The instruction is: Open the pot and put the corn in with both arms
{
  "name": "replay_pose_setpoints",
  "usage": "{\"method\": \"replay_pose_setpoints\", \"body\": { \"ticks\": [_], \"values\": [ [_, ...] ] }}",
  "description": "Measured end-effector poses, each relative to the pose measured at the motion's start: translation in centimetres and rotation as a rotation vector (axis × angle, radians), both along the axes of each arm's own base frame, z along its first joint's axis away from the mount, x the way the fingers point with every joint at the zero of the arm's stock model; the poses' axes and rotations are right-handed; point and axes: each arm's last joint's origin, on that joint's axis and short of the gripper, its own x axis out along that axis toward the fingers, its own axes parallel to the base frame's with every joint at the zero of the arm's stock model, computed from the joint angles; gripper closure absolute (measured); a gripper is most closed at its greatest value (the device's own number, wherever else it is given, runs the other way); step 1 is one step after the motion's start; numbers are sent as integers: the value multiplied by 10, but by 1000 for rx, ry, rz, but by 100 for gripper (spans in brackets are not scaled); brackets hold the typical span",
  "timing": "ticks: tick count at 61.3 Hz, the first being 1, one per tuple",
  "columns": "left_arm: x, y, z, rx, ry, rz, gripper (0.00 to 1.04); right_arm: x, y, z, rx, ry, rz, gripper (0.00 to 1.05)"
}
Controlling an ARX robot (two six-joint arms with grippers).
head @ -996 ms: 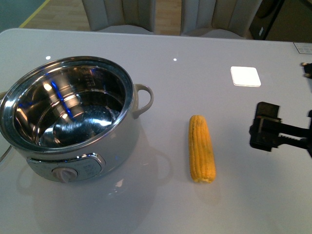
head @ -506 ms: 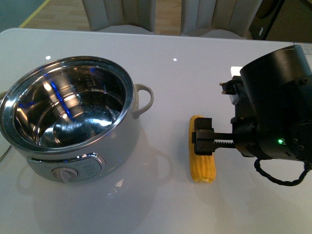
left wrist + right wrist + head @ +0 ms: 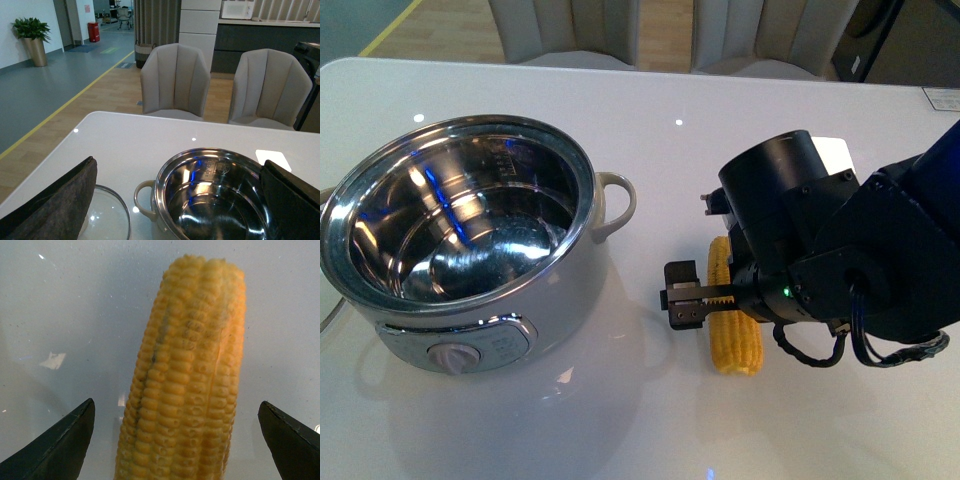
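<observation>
My left gripper is held level on the near side of the pot, its jaws spread wide with nothing between them. Its two dark fingers frame the pot's steel bowl in the left wrist view. A glass lid lies flat on the white table, just beside the pot's looped handle on the left side. The pot itself stands uncovered, its cream dial turned toward me. Beyond it stand two pale chairs.

Right of the pot, clear of its right handle, the corn lies on the table with its length running away from me. My right gripper is low over the cob. Its jaws are wide open and straddle the cob. In the right wrist view, bare table shows between each fingertip and the kernels, so I have hold of nothing yet.
</observation>
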Motion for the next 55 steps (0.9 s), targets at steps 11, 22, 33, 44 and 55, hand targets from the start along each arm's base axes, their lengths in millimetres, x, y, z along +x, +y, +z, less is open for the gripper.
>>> {"method": "replay_pose_setpoints", "body": {
  "ticks": [11,22,33,44,55],
  "values": [
    [0,0,0,0,0,0,7,-4,0,-11,-27,27,10,9],
    [0,0,0,0,0,0,7,-5,0,-14,-40,29,12,35],
    [0,0,0,0,0,0,7,-5,-1,-12,-26,28,3,61],
    [0,0,0,0,0,0,7,-8,-10,1,21,1,-32,73],
    [0,0,0,0,0,0,7,3,-22,38,106,-86,-100,76]
  ]
}}
